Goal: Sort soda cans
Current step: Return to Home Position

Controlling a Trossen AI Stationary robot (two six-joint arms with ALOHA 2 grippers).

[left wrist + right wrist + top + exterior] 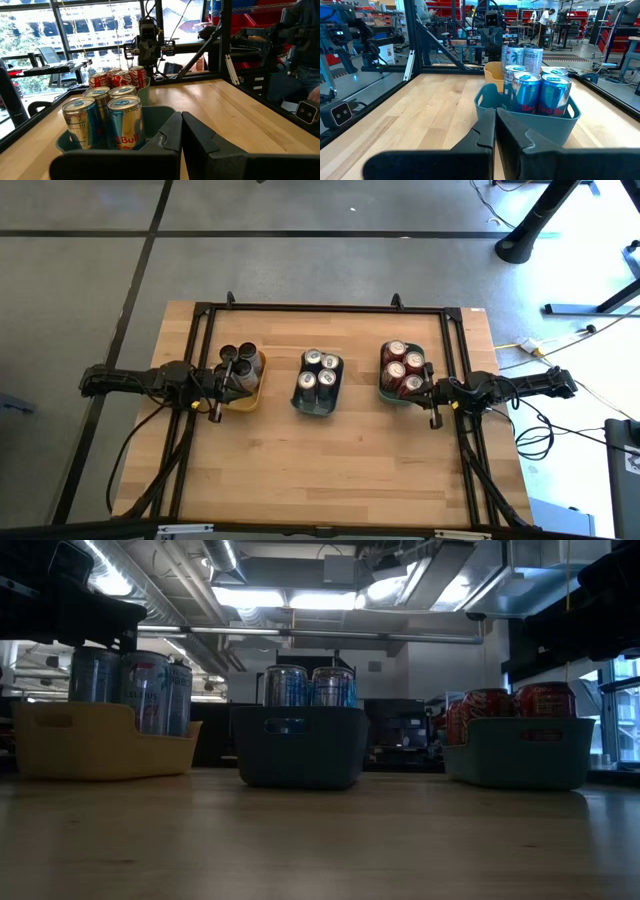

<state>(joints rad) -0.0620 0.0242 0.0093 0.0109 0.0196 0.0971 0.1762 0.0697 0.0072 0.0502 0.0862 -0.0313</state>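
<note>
Three trays stand in a row across the wooden table, each with soda cans standing upright in it. The yellow tray (250,396) on the left holds dark and silver cans (240,361). In the grey-blue tray (318,402) in the middle stand several silver-and-blue cans (107,120). The teal tray (384,387) on the right holds several red cans (403,367). My left gripper (181,132) is shut and points level, over the yellow tray's near part (236,383). My right gripper (496,125) is shut, level, at the teal tray's near right corner (424,388). Neither holds anything.
A black frame (320,310) runs along the table's far edge and both sides. The table's near half (330,470) is bare wood. A person (305,55) stands beyond the table in the left wrist view.
</note>
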